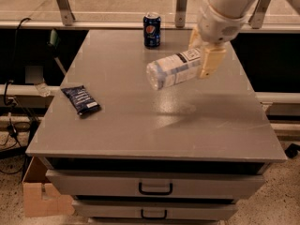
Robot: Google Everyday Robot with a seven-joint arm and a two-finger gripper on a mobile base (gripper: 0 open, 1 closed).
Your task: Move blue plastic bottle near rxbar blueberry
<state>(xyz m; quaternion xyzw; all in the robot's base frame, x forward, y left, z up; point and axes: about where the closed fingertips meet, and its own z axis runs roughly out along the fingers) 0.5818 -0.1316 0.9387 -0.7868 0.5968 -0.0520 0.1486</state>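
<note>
Nearest the camera, the drawers sat below the front edge of the table. That edge mattered because a round bottle dropped on its side could roll off it. Further in, close to the left edge, the rxbar blueberry lay flat and slightly askew, well apart from everything else. It had little table to its left, so a carry that ran too far, or a sweep that came in low, might knock it over the side. Past the middle, a faint shadow showed that the blue plastic bottle hung clear of the surface. It was nearly horizontal, with its free end dipping toward the left front. The gripper held it from the right, its fingers closed on the labelled end near the neck, with the cap hidden. Most of the bottle's length stuck out beyond that grip, which looked like the main risk. The smooth plastic could pivot or slip between the pads during a sideways move, and a release from that height would likely bounce or roll. Farthest back, the soda can stood upright near the rear edge. It seemed out of the likely path unless the arm swung wide.
</note>
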